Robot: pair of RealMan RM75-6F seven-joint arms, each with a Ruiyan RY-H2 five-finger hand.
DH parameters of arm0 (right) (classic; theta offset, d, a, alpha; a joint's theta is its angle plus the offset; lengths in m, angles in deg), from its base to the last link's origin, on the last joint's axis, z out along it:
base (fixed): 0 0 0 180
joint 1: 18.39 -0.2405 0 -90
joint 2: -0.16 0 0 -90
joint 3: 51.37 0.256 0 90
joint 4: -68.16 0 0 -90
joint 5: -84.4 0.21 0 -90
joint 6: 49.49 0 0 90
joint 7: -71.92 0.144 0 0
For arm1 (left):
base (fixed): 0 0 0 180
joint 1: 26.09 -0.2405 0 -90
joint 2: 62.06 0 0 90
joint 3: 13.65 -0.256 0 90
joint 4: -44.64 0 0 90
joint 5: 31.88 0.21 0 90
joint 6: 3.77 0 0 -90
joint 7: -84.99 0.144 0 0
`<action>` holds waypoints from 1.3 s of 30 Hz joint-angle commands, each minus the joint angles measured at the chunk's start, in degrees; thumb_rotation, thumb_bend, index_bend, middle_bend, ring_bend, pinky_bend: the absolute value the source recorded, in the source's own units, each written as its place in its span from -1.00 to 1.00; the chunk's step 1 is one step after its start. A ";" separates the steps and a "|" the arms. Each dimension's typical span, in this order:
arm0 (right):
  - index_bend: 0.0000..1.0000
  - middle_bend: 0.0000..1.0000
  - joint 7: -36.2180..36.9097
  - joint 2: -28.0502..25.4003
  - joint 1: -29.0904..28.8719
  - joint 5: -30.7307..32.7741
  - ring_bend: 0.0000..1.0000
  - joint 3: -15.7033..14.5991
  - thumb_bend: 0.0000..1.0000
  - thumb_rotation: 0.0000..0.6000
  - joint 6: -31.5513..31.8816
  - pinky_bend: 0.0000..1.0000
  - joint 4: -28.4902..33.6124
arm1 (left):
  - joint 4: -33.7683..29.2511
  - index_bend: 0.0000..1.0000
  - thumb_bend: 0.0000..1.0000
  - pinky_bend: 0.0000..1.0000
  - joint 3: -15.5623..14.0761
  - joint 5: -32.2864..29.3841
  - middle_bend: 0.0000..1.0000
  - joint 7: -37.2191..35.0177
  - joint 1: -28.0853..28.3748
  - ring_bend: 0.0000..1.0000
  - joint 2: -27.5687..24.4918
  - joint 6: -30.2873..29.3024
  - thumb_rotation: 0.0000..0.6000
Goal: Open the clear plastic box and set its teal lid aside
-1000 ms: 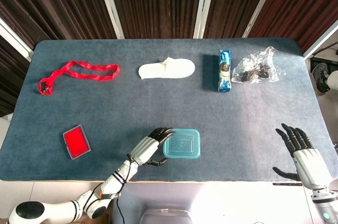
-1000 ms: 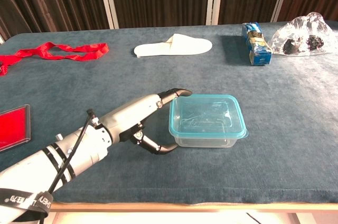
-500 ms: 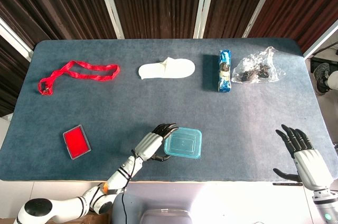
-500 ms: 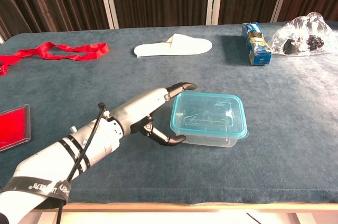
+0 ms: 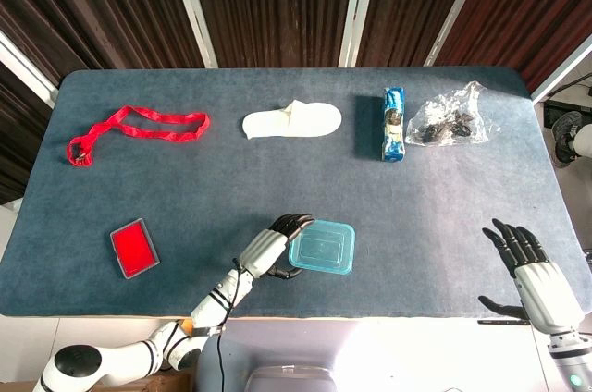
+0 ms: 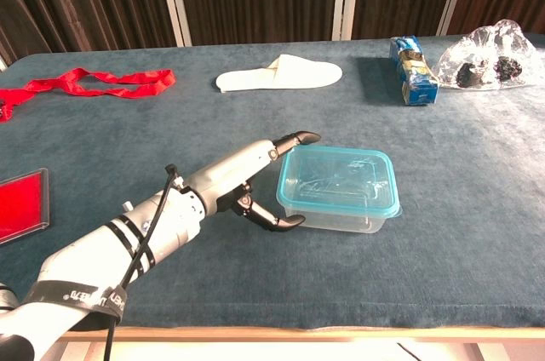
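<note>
Just beyond the left hand's (image 6: pixel 255 182) fingertips (image 6: pixel 300 136) sits one clear plastic box (image 6: pixel 339 197) with one teal lid (image 6: pixel 337 177) seated on it; the upper fingers touch the lid's far left corner, the thumb curls under the box's side, bracketing it without a confirmed grip. Well clear of it, the right hand (image 5: pixel 535 272) lies spread, grasping nothing. Farther off: one red strap (image 5: pixel 134 130), one red card (image 5: pixel 134 247), one white slipper (image 5: pixel 293 120), one blue packet (image 5: pixel 394 123), one clear bag (image 5: pixel 450 117).

Teal lid (image 6: pixel 338 174) on clear box (image 6: pixel 353 220), red card (image 5: pixel 134 247), red ribbon (image 5: pixel 139 127), white slipper (image 5: pixel 292 121), blue tablecloth (image 5: pixel 231 198).
</note>
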 commanded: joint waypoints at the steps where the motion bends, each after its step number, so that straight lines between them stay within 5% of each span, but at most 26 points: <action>1: -1.00 -1.00 -0.08 0.00 -0.04 -0.06 -1.00 -0.04 -0.62 1.00 -0.09 -1.00 0.04 | 0.61 -0.51 -0.36 -0.72 -0.40 0.40 -0.41 -0.99 -0.01 -0.74 0.53 -0.74 1.00; 5: -1.00 -1.00 -0.08 0.00 0.01 -0.23 -1.00 -0.07 -0.62 1.00 0.08 -1.00 0.11 | 1.60 -0.19 -0.30 -0.63 -1.04 0.71 -0.13 -2.55 -0.18 -0.54 1.20 -1.55 1.00; 15: -1.00 -1.00 0.20 0.01 -0.14 -0.41 -1.00 -0.09 -0.62 1.00 -0.07 -1.00 -0.14 | 2.95 -0.03 -0.22 -0.39 -1.80 1.71 0.15 -3.61 -1.94 -0.27 1.56 -6.85 1.00; 28: -1.00 -1.00 -2.02 0.65 -0.21 0.07 -1.00 0.05 -0.62 1.00 -0.64 -1.00 0.24 | -6.91 -0.10 -0.23 -0.40 -4.36 0.49 0.15 0.31 -10.98 -0.29 -12.22 -15.61 1.00; 35: -1.00 -1.00 -3.66 1.09 -0.35 0.22 -1.00 0.05 -0.62 1.00 -1.15 -1.00 0.85 | -5.23 -0.13 -0.23 -0.51 -5.65 -0.13 0.12 -1.89 -13.01 -0.35 -12.93 -14.94 1.00; 39: -1.00 -1.00 -3.52 1.09 -0.42 0.46 -1.00 0.16 -0.62 1.00 -1.27 -1.00 0.77 | -4.12 -0.33 -0.25 -0.67 -6.66 0.25 -0.14 -2.43 -13.67 -0.60 -13.88 -14.23 1.00</action>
